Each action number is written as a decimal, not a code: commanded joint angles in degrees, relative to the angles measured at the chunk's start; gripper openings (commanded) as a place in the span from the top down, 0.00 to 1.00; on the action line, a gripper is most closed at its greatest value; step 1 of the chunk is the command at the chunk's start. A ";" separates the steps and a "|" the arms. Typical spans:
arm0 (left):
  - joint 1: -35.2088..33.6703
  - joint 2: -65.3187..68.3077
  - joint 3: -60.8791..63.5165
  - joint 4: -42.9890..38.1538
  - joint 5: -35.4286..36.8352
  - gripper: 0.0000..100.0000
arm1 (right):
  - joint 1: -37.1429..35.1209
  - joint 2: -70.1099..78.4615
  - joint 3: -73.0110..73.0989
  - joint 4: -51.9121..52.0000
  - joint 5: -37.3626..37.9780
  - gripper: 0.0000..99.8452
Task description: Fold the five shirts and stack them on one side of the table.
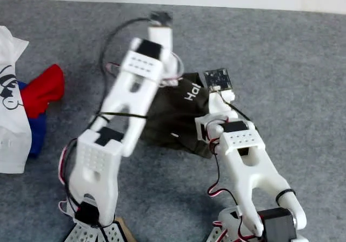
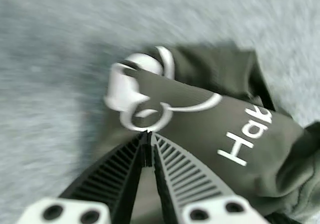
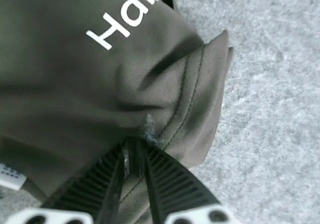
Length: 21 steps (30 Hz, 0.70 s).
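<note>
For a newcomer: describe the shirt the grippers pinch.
Go to the middle of the table. The olive shirt lies crumpled there, the left gripper and right gripper shut on it. Unlike the white shirt, red shirt and blue shirt at the left edge, it is dark, lettered white.

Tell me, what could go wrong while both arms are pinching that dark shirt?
1. The left end effector and the right end effector each seem to pinch only a small bit of the dark shirt, so the cloth might slip out when pulled.
2. The cloth is bunched and creased beside the right end effector, so a fold made from here could come out crooked.
</note>
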 commanded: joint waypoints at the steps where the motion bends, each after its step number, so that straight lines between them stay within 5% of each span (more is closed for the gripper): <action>1: 1.27 3.56 -0.13 -2.90 0.18 0.99 | 1.80 -2.15 -0.13 -1.01 0.09 0.99; 21: -9.89 5.49 0.13 -8.44 0.18 0.99 | 6.20 -2.15 0.04 3.12 0.09 0.99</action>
